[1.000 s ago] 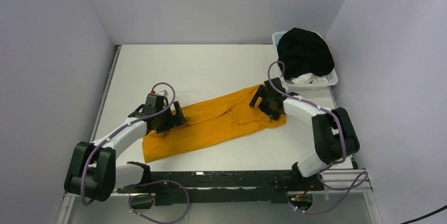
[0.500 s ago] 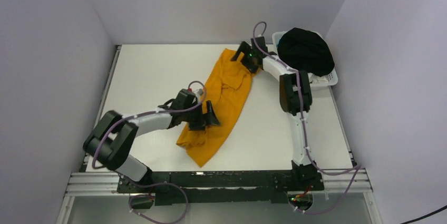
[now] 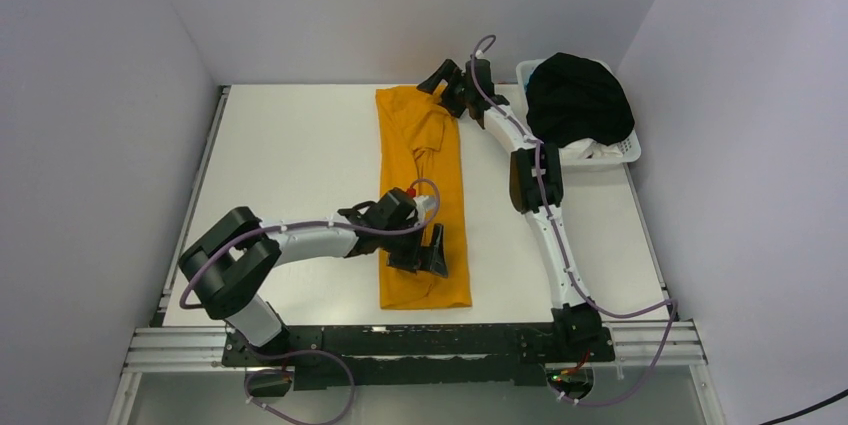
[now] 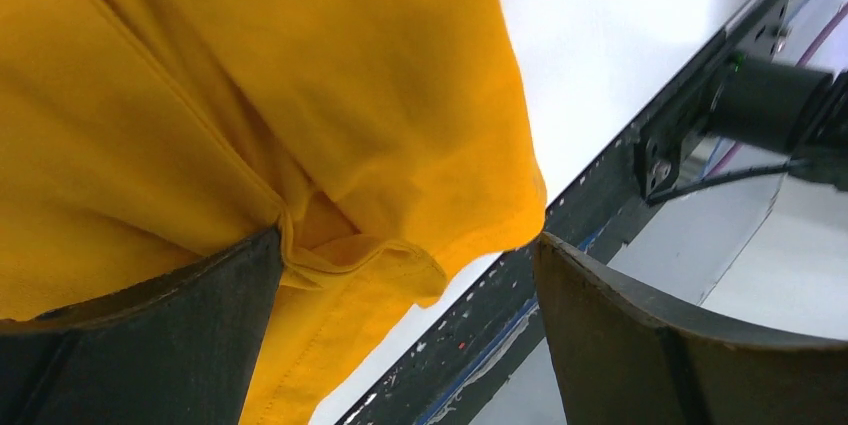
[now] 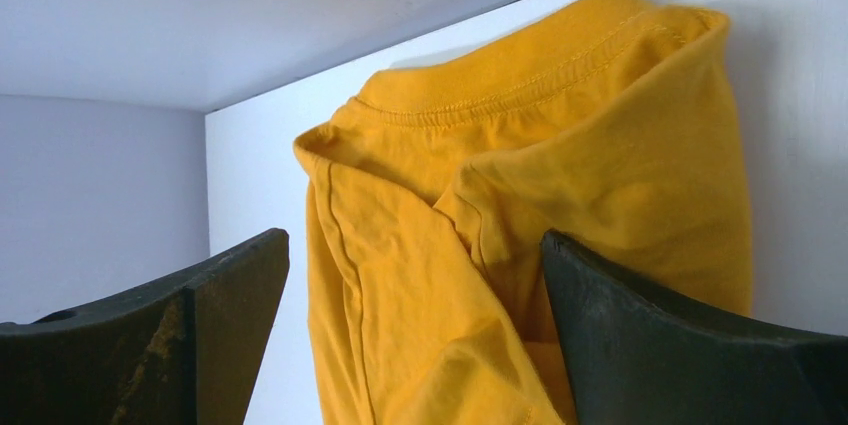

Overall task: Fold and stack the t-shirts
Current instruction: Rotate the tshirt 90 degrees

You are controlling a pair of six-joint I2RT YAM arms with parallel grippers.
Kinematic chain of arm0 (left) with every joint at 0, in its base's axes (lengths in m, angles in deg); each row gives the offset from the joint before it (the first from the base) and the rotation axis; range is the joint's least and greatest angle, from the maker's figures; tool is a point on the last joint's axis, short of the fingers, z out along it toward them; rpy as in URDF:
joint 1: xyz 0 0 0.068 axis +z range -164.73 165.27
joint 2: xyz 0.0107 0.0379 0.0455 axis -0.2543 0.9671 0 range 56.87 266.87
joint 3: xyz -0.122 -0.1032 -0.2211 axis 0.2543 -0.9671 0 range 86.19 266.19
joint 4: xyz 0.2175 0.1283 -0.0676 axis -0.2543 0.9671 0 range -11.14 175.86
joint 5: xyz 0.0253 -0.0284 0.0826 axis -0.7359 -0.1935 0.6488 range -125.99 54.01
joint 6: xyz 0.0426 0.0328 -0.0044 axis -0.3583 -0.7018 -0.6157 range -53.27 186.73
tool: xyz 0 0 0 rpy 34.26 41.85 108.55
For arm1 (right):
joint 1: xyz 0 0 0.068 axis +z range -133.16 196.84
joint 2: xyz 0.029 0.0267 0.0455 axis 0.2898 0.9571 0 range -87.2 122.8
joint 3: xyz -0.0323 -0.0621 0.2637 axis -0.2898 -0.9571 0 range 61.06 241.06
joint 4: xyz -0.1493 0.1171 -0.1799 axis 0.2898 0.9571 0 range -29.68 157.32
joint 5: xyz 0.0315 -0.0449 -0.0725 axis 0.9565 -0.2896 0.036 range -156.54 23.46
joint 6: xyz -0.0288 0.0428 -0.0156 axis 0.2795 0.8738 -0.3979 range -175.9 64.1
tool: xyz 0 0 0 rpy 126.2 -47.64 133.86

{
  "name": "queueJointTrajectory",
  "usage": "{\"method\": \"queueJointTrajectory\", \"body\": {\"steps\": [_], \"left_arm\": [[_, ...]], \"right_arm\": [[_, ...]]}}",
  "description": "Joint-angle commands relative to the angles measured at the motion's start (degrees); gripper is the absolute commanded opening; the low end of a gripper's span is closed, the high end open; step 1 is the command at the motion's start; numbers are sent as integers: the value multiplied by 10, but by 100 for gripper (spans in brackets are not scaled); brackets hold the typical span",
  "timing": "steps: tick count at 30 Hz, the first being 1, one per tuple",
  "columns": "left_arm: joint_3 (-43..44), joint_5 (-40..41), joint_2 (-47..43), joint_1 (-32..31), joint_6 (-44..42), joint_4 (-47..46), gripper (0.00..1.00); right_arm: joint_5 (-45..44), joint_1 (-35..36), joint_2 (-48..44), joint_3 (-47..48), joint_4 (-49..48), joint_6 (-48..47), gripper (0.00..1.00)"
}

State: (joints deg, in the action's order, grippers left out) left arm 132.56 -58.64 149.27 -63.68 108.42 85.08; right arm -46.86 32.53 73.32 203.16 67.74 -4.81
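A mustard-orange t-shirt (image 3: 422, 195), folded into a long strip, lies lengthwise on the white table, collar at the far end. My left gripper (image 3: 430, 251) hovers open over the shirt's near part; in the left wrist view the hem (image 4: 330, 275) sits between the spread fingers (image 4: 150, 345) of that gripper (image 4: 410, 275). The right gripper (image 3: 440, 81) stands open at the far end, and its wrist view shows the collar (image 5: 520, 85) and a folded sleeve past the gripper (image 5: 415, 285). A black t-shirt (image 3: 578, 100) is heaped on the basket.
The white plastic basket (image 3: 626, 151) stands at the far right corner, with pale cloth under the black heap. The back wall runs close behind the right gripper. A black rail (image 3: 430, 343) lines the table's near edge, just beyond the shirt's hem.
The orange shirt has swung from lying across the table to lying lengthwise. The right arm has stretched to the far edge. The left gripper has moved right and nearer.
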Motion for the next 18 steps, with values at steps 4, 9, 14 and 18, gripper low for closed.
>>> {"method": "queueJointTrajectory", "body": {"steps": [4, 9, 14, 18], "left_arm": [[-40, -27, -4, -48, -28, 30, 100], [31, 79, -31, -46, -47, 54, 99], [88, 164, -79, -42, -62, 103, 99], [54, 202, -158, -42, -58, 131, 99]], "right_arm": [[-10, 4, 25, -25, 7, -25, 100], [-9, 5, -32, -30, 25, -75, 100], [-15, 6, -141, -58, 62, -169, 100], [-47, 11, -273, -173, 80, -248, 100]]}}
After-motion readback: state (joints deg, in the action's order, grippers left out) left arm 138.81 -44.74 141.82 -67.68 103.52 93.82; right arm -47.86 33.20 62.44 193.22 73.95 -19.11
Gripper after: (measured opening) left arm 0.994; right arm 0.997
